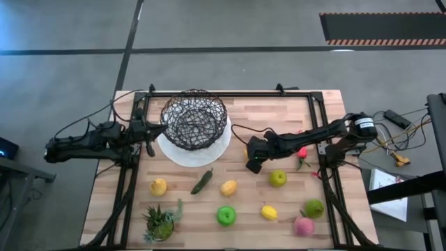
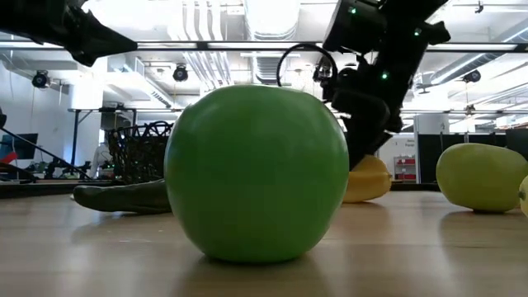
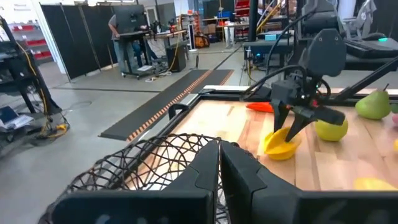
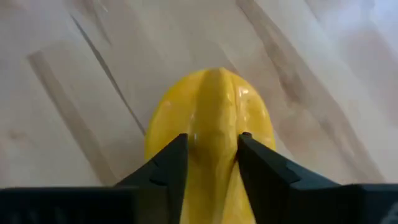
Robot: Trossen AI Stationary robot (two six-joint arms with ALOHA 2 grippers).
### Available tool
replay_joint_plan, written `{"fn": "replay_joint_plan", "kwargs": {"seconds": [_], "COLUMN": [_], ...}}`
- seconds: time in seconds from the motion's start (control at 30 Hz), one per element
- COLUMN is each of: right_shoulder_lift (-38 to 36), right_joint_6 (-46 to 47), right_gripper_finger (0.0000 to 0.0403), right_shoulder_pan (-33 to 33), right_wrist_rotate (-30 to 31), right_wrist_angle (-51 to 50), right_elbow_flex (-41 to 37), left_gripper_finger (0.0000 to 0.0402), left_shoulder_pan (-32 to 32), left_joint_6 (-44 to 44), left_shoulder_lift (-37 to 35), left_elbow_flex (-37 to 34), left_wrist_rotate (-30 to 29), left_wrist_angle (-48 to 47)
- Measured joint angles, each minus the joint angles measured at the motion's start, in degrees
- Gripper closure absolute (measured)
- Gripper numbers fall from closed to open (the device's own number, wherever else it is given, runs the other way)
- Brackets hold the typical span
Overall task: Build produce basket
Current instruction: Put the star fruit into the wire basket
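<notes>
The dark wire-mesh basket (image 1: 194,120) sits on a white plate (image 1: 209,155) at the table's far middle. My left gripper (image 1: 150,137) is shut and waits at the basket's left rim (image 3: 143,158). My right gripper (image 1: 254,160) points down to the right of the plate, shut on a yellow ridged fruit (image 4: 211,112), which the high view hides under the gripper. The other produce lies loose on the near half: a yellow piece (image 1: 159,186), a dark green pepper (image 1: 202,181), a yellow piece (image 1: 228,187), green apples (image 1: 278,178) (image 1: 226,215), a lemon (image 1: 269,213), a pear (image 1: 314,208), a pink piece (image 1: 303,226) and a red piece (image 1: 302,155). My right gripper pinches the yellow fruit between its two fingers, one on each side of its raised middle ridge (image 4: 214,149). The fingers (image 3: 292,121) come from above, pointing down. In the low view the fruit (image 2: 369,180) seems to rest with its underside on the table. Whether my left gripper touches the basket, I cannot tell.
A small spiky potted plant (image 1: 162,222) stands at the near left corner. Black frame rails (image 1: 327,167) run along the table's left, right and far edges. A big green apple (image 2: 256,173) fills the low view. Bare wood lies between the plate and the row of produce.
</notes>
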Motion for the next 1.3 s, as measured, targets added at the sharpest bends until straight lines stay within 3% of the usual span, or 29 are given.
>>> {"fn": "replay_joint_plan", "kwargs": {"seconds": [0.2, 0.43, 0.5, 0.57, 0.67, 0.83, 1.07, 1.3], "right_shoulder_lift": [3.2, 2.4, 3.1, 4.4, 7.4, 18.0, 34.8, 45.6], "right_joint_6": [-6.9, -23.2, -29.1, -35.5, -42.7, -43.2, -39.4, -38.8], "right_gripper_finger": [0.0378, 0.0379, 0.0379, 0.0379, 0.0379, 0.0379, 0.0379, 0.036], "right_shoulder_pan": [0.0, -0.2, -0.9, -2.2, -5.4, -12.1, -17.1, -18.2], "right_wrist_rotate": [4.2, 17.4, 18.3, 15.7, 5.6, -7.4, -12.1, -12.3], "right_wrist_angle": [2.4, 6.8, 9.6, 15.8, 27.7, 37.1, 34.9, 22.4], "right_elbow_flex": [4.6, 16.4, 20.1, 23.3, 27.0, 33.7, 47.1, 62.5], "left_gripper_finger": [0.0401, 0.0401, 0.0401, 0.0401, 0.0401, 0.0401, 0.0401, 0.0401], "left_shoulder_pan": [0.0, 0.0, 0.0, 0.0, 0.0, 0.0, 0.0, 0.0], "left_joint_6": [-0.3, -0.4, -0.4, -0.4, -0.3, -0.3, -0.3, -0.3], "left_shoulder_lift": [0.0, 0.0, -0.1, -0.1, -0.1, -0.1, -0.2, -0.2], "left_elbow_flex": [-0.4, -1.6, -2.0, -2.5, -2.6, -2.6, -2.6, -2.6], "left_wrist_rotate": [0.0, 0.0, 0.0, 0.0, 0.0, 0.0, 0.0, 0.0], "left_wrist_angle": [-0.1, 0.2, 0.6, 1.5, 1.9, 2.1, 2.9, 2.9]}}
